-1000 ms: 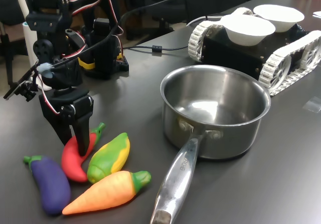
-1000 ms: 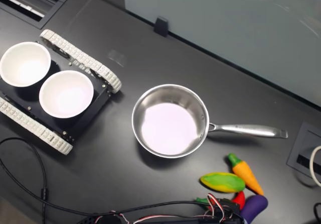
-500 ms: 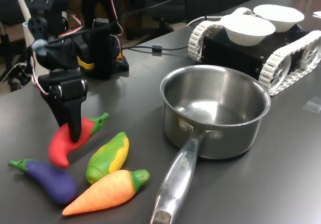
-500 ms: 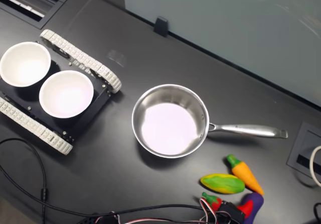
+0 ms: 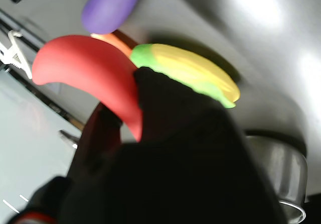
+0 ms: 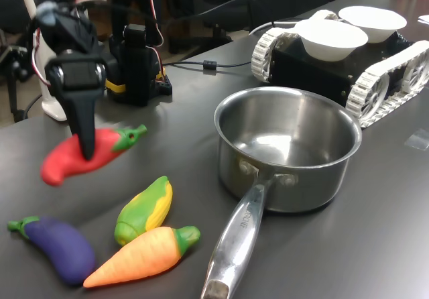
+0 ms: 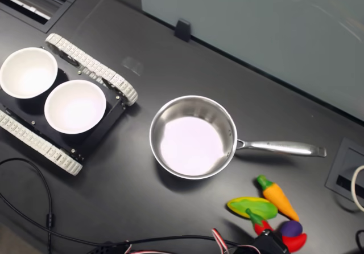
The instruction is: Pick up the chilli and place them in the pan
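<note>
One gripper (image 6: 86, 153) pinches the chilli (image 6: 79, 156) above bare table (image 6: 174, 121), well left of the pan (image 6: 287, 150) in the first exterior view.

pan (image 6: 288, 153): shiny steel | chilli (image 6: 77, 159): smooth matt | table (image 6: 375, 245): dark matt

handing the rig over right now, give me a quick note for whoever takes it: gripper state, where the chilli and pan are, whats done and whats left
Gripper: shut on the chilli, holding it clear of the table.
Pan: empty, upright, handle pointing toward the first exterior view's bottom edge.
Corn, carrot and eggplant lie on the table next to the pan handle, untouched by the gripper.
Done: chilli grasped and raised.
Left: carry it over the pan rim, open the gripper, let it drop inside.
</note>
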Action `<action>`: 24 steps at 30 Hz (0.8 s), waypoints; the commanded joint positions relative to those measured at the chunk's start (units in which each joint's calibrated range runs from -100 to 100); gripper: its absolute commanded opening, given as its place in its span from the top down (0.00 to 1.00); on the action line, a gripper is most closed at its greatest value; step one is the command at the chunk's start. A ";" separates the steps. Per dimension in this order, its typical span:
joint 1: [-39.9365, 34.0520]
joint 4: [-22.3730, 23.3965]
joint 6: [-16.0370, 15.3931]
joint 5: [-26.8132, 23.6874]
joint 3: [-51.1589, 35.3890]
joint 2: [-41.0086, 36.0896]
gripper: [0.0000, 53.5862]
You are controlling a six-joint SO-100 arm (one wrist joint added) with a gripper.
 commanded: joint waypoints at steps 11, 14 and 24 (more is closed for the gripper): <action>0.59 -9.37 -1.27 -7.96 6.28 -14.56 1.00; -0.33 -12.27 -1.10 -9.04 8.73 -16.75 1.00; -2.63 -18.49 -0.77 -13.63 16.64 -24.85 1.00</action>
